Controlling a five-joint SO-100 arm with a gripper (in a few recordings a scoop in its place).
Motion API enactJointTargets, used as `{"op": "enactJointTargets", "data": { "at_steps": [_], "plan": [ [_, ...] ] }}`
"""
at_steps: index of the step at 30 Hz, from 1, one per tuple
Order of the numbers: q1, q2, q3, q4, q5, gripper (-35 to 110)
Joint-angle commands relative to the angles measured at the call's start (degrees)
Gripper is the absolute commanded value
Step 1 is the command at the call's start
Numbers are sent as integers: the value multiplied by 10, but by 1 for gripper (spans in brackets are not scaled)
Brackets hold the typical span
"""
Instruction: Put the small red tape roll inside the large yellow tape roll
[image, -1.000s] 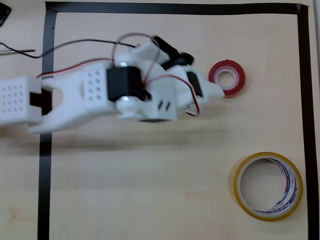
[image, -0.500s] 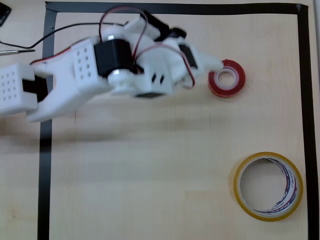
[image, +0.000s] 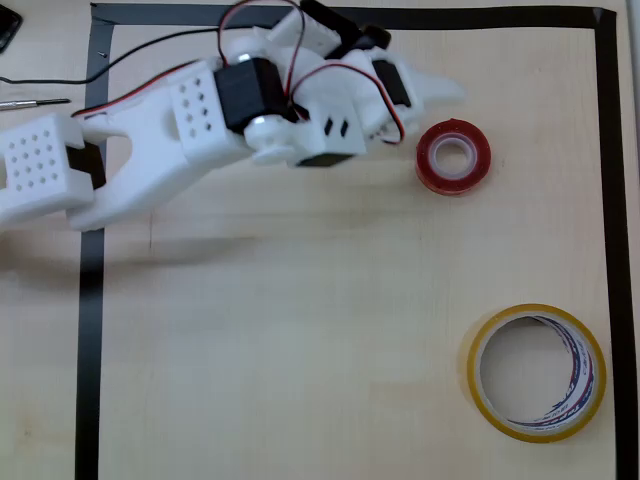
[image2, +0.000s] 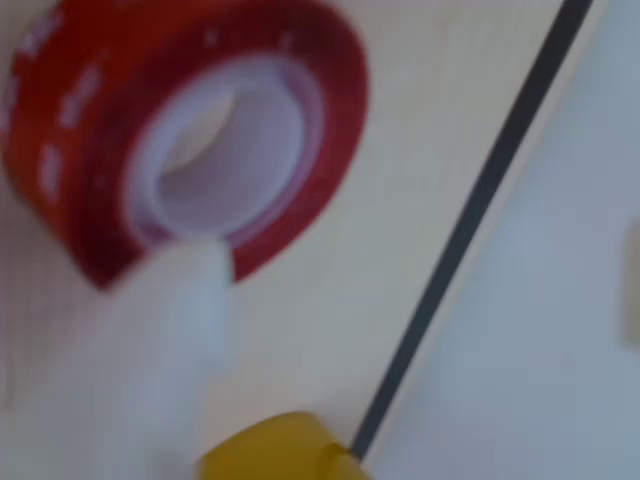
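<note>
One claw (image: 440, 95) poised just beside small red tape roll (image: 453, 156), holding nothing

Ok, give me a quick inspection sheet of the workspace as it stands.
Surface: light wooden table, black tape border.
Job's things: small red tape roll lying flat, apart from large yellow tape roll; nothing inside the yellow.
Clutter: dark object at the top left corner.
Gripper: white gripper just above-left of the red roll, holding nothing; jaw state unclear.
Cables: red and black wires on the arm.
Surroundings: thin metal tool and black cable outside the left tape border.
</note>
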Motion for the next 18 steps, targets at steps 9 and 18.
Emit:
{"op": "enactJointTargets", "data": {
  "at_steps": [9, 18],
  "plan": [
    [47, 12, -34, -2, 21, 20],
    [6, 3, -34, -24, 24, 20]
  ]
}}
